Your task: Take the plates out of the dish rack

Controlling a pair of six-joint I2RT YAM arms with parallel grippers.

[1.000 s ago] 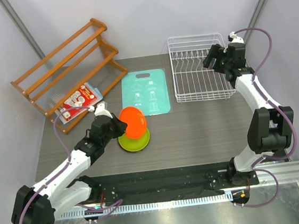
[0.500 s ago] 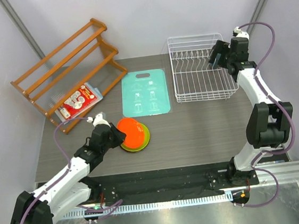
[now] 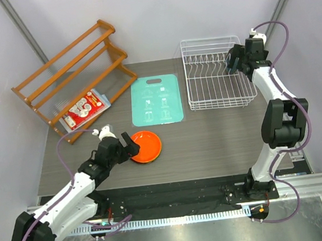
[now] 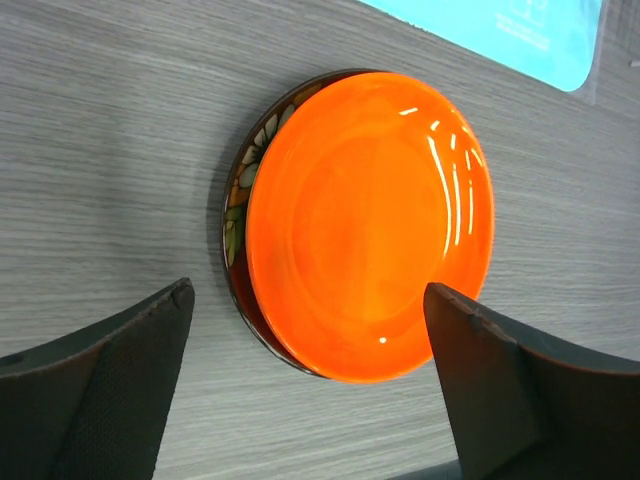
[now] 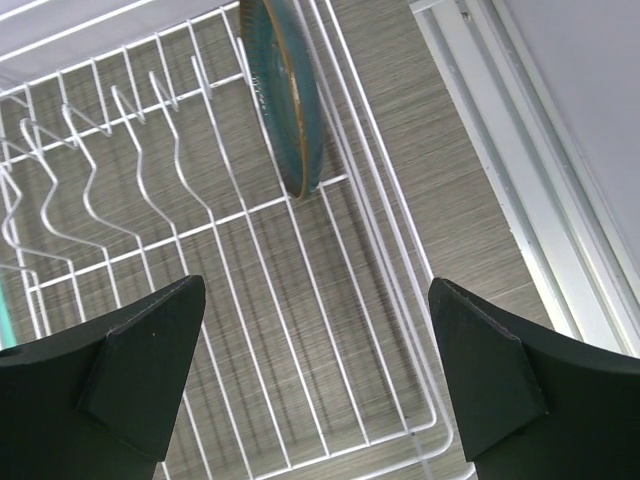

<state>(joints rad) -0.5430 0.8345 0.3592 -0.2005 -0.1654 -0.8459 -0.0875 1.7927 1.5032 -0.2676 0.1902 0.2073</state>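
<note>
Risk lies at the teal plate (image 5: 290,100), upright in the dish rack (image 3: 222,102) below my wide-open, empty right pincer (image 5: 318,285), where a skewed closing could jam it against the rack, while my open, empty left pincer (image 4: 308,290) could nudge the orange plate (image 4: 370,225) stacked on the desk (image 3: 220,137).

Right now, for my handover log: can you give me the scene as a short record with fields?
on table: orange plate lying on dark red floral plate
dish rack: teal plate standing on edge
left hand: open, at the orange plate, holding nothing
right hand: open, over the dish rack, holding nothing
left to unload: teal plate
</note>
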